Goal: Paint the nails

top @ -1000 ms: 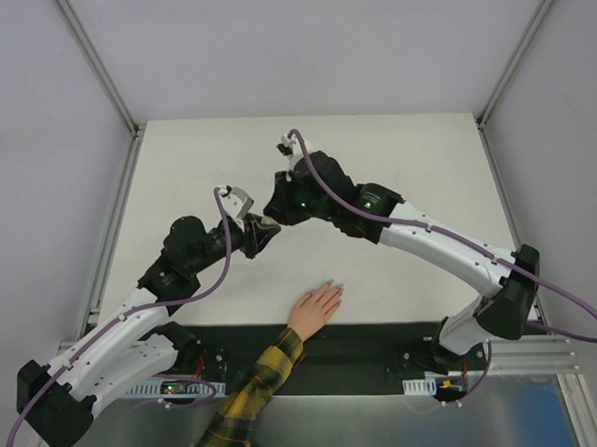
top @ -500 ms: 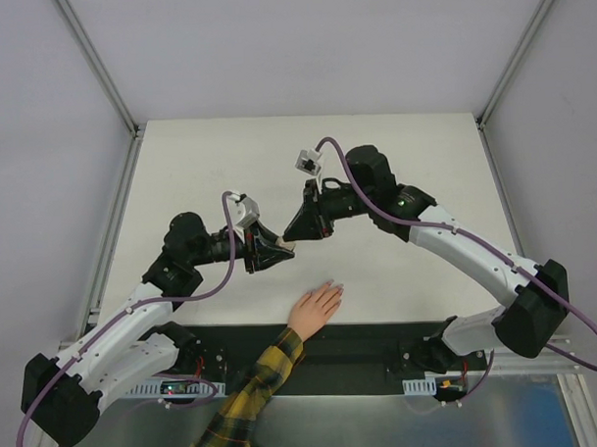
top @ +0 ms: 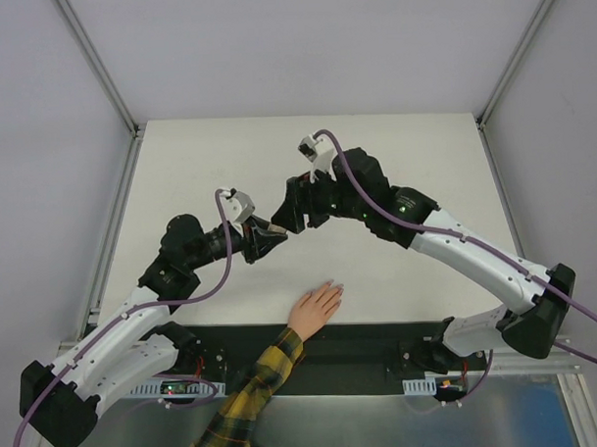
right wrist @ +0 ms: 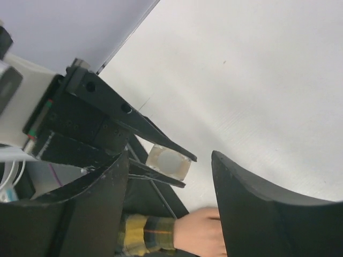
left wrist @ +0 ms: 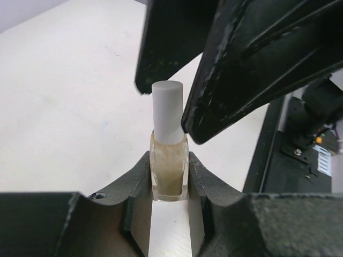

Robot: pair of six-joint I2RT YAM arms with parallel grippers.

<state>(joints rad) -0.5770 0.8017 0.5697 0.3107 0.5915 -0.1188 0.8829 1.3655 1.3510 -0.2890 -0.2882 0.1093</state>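
A flat white table [top: 405, 171] held a light-skinned hand [top: 316, 308] in a yellow-and-black plaid sleeve [top: 248, 397], lying flat by the near edge. The left gripper [top: 270, 236] pinched a small beige glass bottle [left wrist: 169, 174]. The right gripper [top: 288, 216] was spread wide around its round white cap [left wrist: 166, 110]. The tiny pale nails [top: 336, 287] pointed up the table, apart from both grippers.

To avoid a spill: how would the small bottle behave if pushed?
The bottle looks like clear glass, so probably stiff, slippery, breakable. Its tall white cap over a narrow body suggests it tips easily standing free.
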